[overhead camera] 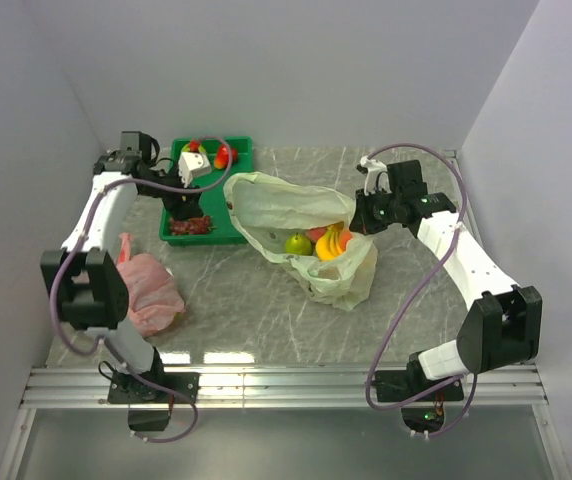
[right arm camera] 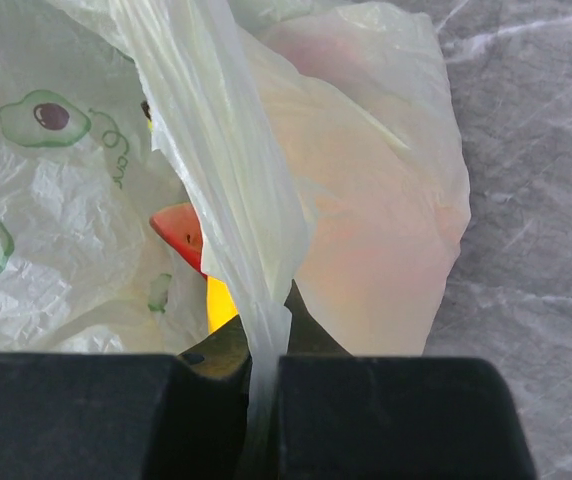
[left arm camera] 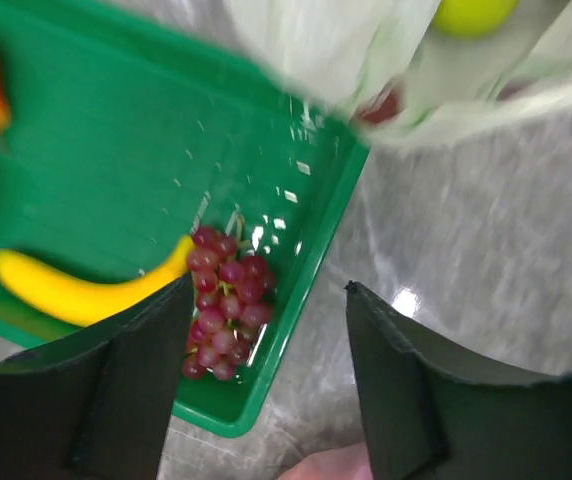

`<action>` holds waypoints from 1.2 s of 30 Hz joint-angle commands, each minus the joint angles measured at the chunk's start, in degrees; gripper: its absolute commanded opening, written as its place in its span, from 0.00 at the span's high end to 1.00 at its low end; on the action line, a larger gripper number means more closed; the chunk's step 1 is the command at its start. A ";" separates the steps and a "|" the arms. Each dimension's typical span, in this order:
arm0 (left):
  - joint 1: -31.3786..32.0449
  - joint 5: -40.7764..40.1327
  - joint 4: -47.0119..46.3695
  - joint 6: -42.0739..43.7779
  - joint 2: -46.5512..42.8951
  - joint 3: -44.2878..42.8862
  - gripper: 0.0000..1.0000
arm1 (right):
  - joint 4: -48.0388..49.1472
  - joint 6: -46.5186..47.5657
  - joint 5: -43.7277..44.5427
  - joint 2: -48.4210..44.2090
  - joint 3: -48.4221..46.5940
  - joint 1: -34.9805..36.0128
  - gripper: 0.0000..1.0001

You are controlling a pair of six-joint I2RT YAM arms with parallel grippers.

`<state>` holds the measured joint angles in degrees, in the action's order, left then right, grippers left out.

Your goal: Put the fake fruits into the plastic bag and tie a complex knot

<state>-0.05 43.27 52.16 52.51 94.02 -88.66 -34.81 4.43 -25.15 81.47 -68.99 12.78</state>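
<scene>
The left gripper [left arm camera: 266, 312] hangs released over the tray [left arm camera: 106, 150], with grapes [left arm camera: 222, 300] right beneath its fingers and a banana [left arm camera: 66, 287] beside them. The right gripper [right arm camera: 264, 395] is clenched on a strip of the bag [right arm camera: 366, 200], and an apple [overhead camera: 298, 243] is already inside. Loading looks partway done, and the knot is not yet begun.

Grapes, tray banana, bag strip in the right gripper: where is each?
grapes [left arm camera: 224, 303], left wrist view, middle of the bunch.
banana [left arm camera: 76, 293], left wrist view, middle of its curve.
plastic bag [right arm camera: 231, 170], right wrist view, the taut strip.
</scene>
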 commanded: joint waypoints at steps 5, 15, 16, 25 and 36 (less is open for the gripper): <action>0.14 -8.10 3.30 9.54 12.58 -6.69 0.34 | 0.35 1.20 0.89 -1.84 0.17 -0.03 1.00; 0.14 -16.19 4.87 14.19 21.47 -11.18 0.31 | 0.09 0.94 1.42 -2.02 0.44 -0.47 1.00; 0.14 -17.07 5.58 15.24 22.34 -11.18 0.31 | 0.00 0.94 1.42 -1.93 0.35 -0.64 1.00; -1.26 -19.71 10.95 16.32 27.35 -12.76 0.20 | 0.27 0.41 1.15 -1.67 0.26 -0.91 1.00; -0.56 -20.15 2.77 12.97 34.83 -15.92 0.22 | 0.18 -0.12 1.15 -0.96 -0.26 -1.09 1.00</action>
<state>-1.08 22.65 57.67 66.17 126.63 -102.06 -35.18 4.49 -24.43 81.45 -68.84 12.12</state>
